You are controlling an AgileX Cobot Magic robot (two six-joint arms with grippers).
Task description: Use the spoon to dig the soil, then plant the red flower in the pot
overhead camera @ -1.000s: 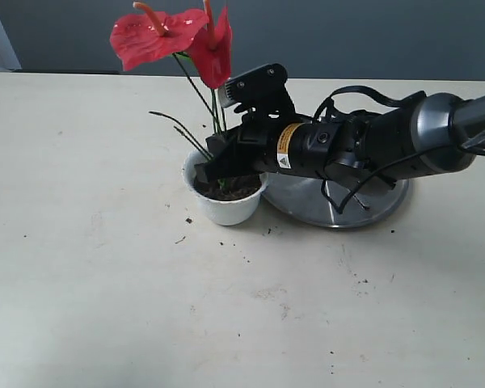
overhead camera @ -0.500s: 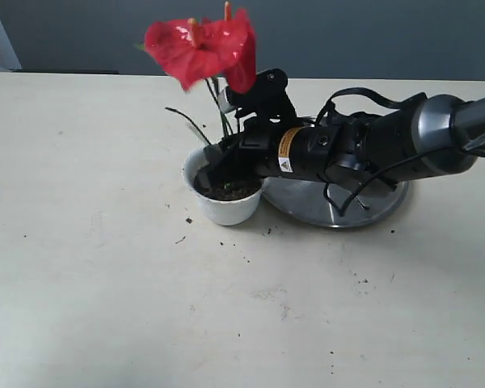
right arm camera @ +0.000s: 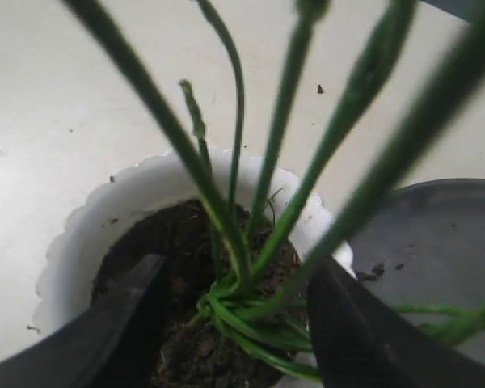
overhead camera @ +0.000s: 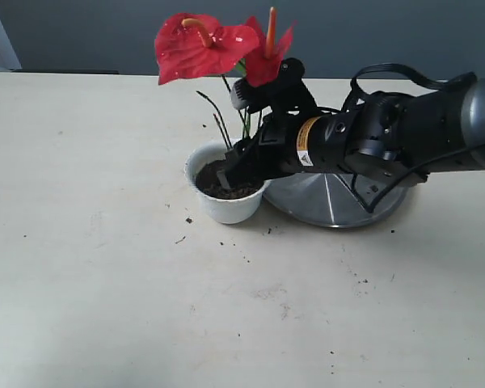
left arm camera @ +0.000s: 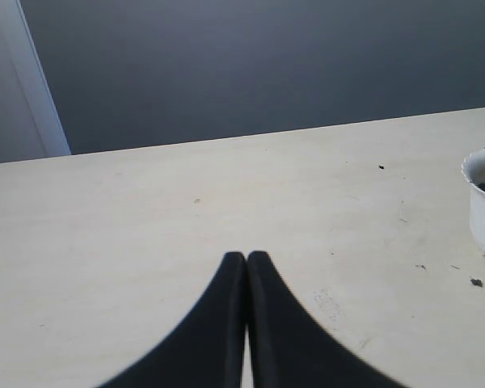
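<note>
The red flower [overhead camera: 204, 44] stands with its green stems [right arm camera: 230, 242] in the dark soil [right arm camera: 166, 242] of the white pot [overhead camera: 225, 206], blooms leaning over the arm. My right gripper [overhead camera: 230, 171] hovers low over the pot, open. In the right wrist view its fingers [right arm camera: 105, 323] stand wide on either side of the bound stem base [right arm camera: 226, 303], which sits between them untouched. My left gripper [left arm camera: 246, 257] is shut on nothing above bare table, with the pot [left arm camera: 483, 214] off to one side. The spoon is out of view.
A round steel plate [overhead camera: 339, 202] lies to the right of the pot, under my right arm. Crumbs of soil [overhead camera: 180, 239] are scattered on the cream table [overhead camera: 105, 283] in front of the pot. A dark wall runs along the table's far edge.
My right gripper has opened and let go of the stems, then drawn back slightly to the right. The flower swung from leaning left to standing more upright in the pot.
</note>
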